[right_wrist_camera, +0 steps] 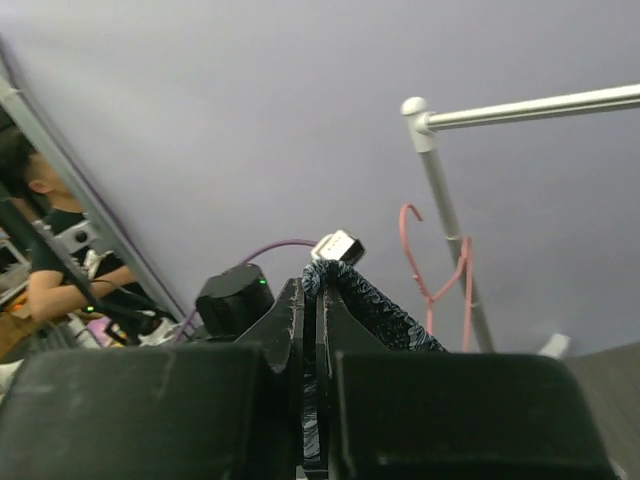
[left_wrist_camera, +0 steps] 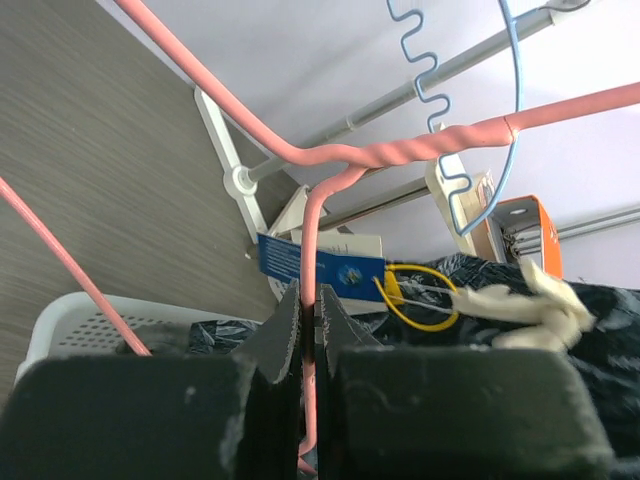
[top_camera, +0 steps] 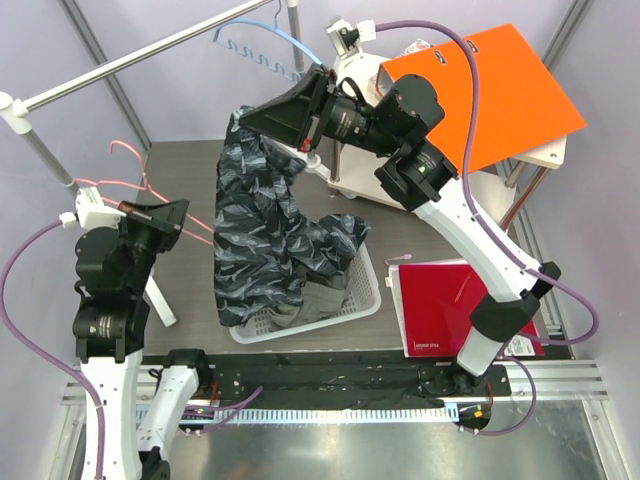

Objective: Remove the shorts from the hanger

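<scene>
- The shorts (top_camera: 260, 230) are dark, patterned and totally floppy. They hang in one long drape from the right gripper (top_camera: 243, 117) down into the white basket (top_camera: 300, 327) on the table.
- The right gripper's jaws are pressed together on a bunched edge of the fabric, up high. The right wrist view shows the cloth squeezed right between them.
- The left gripper (top_camera: 180, 215) is clamped on the thin pink wire of the hanger (top_camera: 140, 186), off to the left of the shorts.
- From the top I can't tell if the hanger's far end is tucked under the fabric or already clear of it.
- Handling-wise I'd guess they're light, soft and not fragile, and they'll sag and swing wherever they aren't held.
- A thick hem or the waistband looks like the best grab spot, since a thin single layer could slip out.
- The wire could snag a fold or the pale drawstring (left_wrist_camera: 530, 305), so pulling the two apart gently seems smart.
</scene>
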Tool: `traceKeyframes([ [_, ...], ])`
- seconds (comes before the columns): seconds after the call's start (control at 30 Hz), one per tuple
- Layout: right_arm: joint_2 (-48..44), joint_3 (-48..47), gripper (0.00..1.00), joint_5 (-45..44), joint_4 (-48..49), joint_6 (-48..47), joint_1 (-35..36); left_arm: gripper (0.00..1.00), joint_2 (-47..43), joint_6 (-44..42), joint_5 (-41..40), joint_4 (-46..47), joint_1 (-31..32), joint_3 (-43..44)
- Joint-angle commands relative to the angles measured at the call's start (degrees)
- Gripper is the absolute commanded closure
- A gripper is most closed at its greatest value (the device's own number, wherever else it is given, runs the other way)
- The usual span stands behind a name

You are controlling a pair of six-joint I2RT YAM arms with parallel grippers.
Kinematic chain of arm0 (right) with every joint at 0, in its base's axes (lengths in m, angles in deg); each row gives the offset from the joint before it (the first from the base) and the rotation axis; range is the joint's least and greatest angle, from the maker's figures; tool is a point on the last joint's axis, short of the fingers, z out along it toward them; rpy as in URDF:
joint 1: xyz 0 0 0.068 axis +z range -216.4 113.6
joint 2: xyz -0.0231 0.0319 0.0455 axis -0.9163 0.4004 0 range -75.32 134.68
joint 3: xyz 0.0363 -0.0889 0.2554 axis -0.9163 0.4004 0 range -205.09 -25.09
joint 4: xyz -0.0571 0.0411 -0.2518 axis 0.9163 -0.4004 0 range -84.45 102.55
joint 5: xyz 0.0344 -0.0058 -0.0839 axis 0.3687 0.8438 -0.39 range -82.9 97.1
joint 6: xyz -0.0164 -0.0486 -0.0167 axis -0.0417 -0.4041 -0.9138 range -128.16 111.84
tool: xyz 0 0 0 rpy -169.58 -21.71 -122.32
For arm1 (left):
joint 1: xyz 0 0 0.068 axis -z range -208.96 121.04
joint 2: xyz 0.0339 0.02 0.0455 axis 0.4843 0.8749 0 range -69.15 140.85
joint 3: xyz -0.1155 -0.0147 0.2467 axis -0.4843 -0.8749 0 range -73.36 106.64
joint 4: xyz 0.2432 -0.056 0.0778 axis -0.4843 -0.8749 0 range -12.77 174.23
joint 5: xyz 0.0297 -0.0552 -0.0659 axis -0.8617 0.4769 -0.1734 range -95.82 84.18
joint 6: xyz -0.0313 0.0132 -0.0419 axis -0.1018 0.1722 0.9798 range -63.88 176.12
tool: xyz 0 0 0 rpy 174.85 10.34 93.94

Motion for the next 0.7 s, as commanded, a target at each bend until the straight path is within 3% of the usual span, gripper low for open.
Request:
traceKeyframes([
  [0.0, -4.9, -1.3, 0.99, 3.6, 10.3, 7.1, 3.4, 1.0, -1.6, -2.4, -2.6, 0.9, 0.0, 1.7],
  [0.33, 2.4, -9.3, 0.99, 6.0, 21.9, 21.0, 6.2, 1.0, -3.0, -2.6, -4.6, 0.2, 0.0, 1.4],
  [0.67, 2.7, -12.3, 0.99, 6.2, 21.5, 16.2, 9.0, 1.0, -3.3, -3.3, -4.9, -0.7, 0.0, 2.2],
])
